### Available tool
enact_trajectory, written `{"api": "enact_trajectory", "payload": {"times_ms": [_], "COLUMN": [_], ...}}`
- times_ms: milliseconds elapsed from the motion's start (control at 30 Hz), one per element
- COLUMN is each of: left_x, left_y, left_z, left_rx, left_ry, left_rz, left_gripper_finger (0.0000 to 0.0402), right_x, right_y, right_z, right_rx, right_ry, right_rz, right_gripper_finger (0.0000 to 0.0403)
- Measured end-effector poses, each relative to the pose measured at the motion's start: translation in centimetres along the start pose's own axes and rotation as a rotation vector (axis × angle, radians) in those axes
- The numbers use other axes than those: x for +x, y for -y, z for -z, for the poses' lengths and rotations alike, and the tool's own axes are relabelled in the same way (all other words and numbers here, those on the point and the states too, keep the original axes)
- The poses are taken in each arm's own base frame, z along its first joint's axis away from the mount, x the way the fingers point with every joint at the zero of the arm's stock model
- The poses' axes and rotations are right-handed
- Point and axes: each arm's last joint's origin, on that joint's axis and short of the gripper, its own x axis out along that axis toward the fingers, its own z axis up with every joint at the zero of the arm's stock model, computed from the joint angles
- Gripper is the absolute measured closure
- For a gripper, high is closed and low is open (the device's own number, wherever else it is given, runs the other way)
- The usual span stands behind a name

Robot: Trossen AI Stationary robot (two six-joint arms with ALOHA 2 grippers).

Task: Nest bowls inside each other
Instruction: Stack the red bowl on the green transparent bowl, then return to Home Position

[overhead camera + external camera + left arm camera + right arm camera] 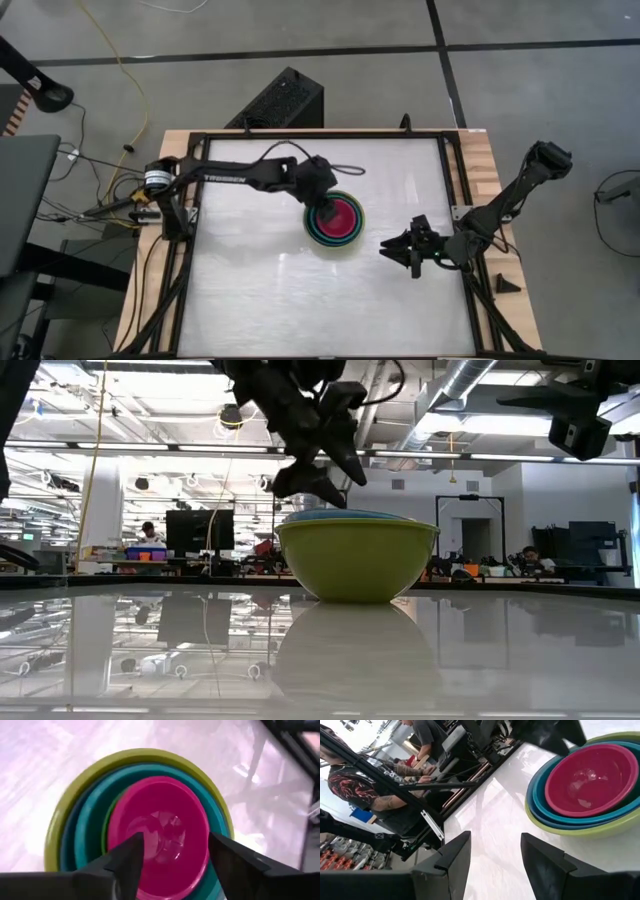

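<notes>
The bowls stand nested in one stack [337,220] at the table's middle. The olive-green bowl [357,560] is outermost and rests on its base. Inside it sit light blue and teal bowls [90,815], a lime sliver [106,827] and the magenta-pink bowl [160,830] innermost. My left gripper [172,852] hovers open just above the stack, slanting down, fingers [335,465] clear of the bowls. My right gripper [400,250] waits open to the stack's right, above the table, looking at the stack [590,775].
A black frame [452,180] borders the white tabletop, with a wooden edge [490,170] outside it. A black box [280,100] lies beyond the far edge, cables [110,200] at the left. A small black wedge [507,284] sits at the right. People [355,790] are beyond the table.
</notes>
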Motion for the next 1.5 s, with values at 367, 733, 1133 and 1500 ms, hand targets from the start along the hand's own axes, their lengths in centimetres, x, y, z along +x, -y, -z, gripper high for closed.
{"api": "enact_trajectory", "payload": {"times_ms": [367,733,1133,1500], "left_x": [1.0,0.0,1.3,-0.8], "left_y": [1.5,4.2,3.1,3.9], "left_z": [3.5,7.7,10.3,9.5], "left_rx": [0.103,0.080,0.023,0.069], "left_ry": [-0.021,0.137,0.152,0.310], "left_rz": [-0.022,0.034,0.029,0.053], "left_gripper_finger": [0.0377,0.0401,0.0402,0.0401], "right_x": [0.0,0.0,-0.1,-0.1], "right_y": [0.0,0.1,-0.1,-0.6], "right_z": [0.0,0.0,0.1,-0.3], "right_rx": [0.000,-0.006,0.002,-0.012], "right_ry": [-0.001,-0.003,-0.004,0.030], "right_rz": [-0.001,0.005,-0.007,-0.052], "right_gripper_finger": [0.0198,0.0198,0.0198,0.0198]}}
